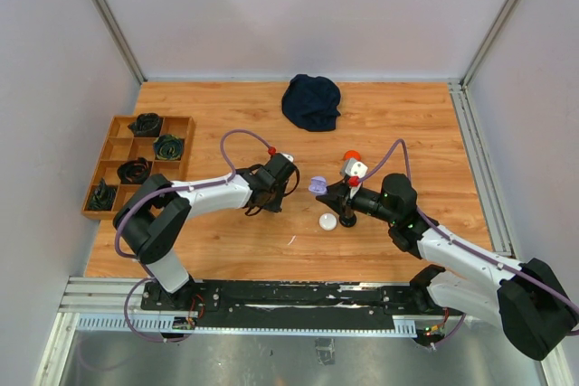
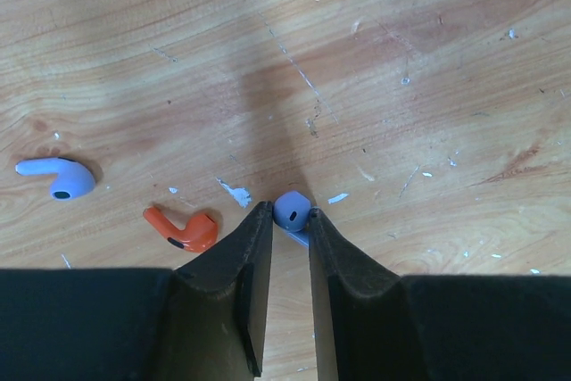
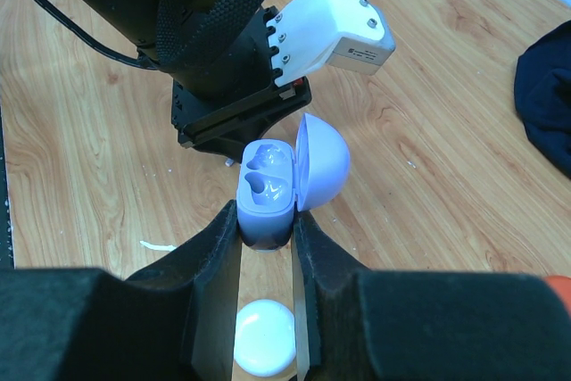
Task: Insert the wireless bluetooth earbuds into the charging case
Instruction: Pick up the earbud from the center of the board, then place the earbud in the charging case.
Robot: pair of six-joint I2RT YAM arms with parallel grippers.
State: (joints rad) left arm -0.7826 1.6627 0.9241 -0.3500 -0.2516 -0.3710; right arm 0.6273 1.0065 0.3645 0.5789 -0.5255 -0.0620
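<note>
In the left wrist view my left gripper (image 2: pixel 289 217) is shut on a small purple earbud (image 2: pixel 292 206) that rests on the wood, pinched between the fingertips. A second purple earbud (image 2: pixel 57 178) and a red-orange earbud (image 2: pixel 182 229) lie loose to its left. My right gripper (image 3: pixel 266 225) is shut on the purple charging case (image 3: pixel 266 186) and holds it above the table. The case's lid (image 3: pixel 323 162) is swung open to the right and both sockets are empty. From above, the case (image 1: pixel 317 184) hangs just right of the left gripper (image 1: pixel 291 189).
A white round case (image 3: pixel 264 338) lies on the table under the right gripper; from above this white case (image 1: pixel 327 221) shows just below the purple one. A dark cloth (image 1: pixel 311 101) sits at the back. A wooden compartment tray (image 1: pixel 116 146) holding dark items stands at the left edge.
</note>
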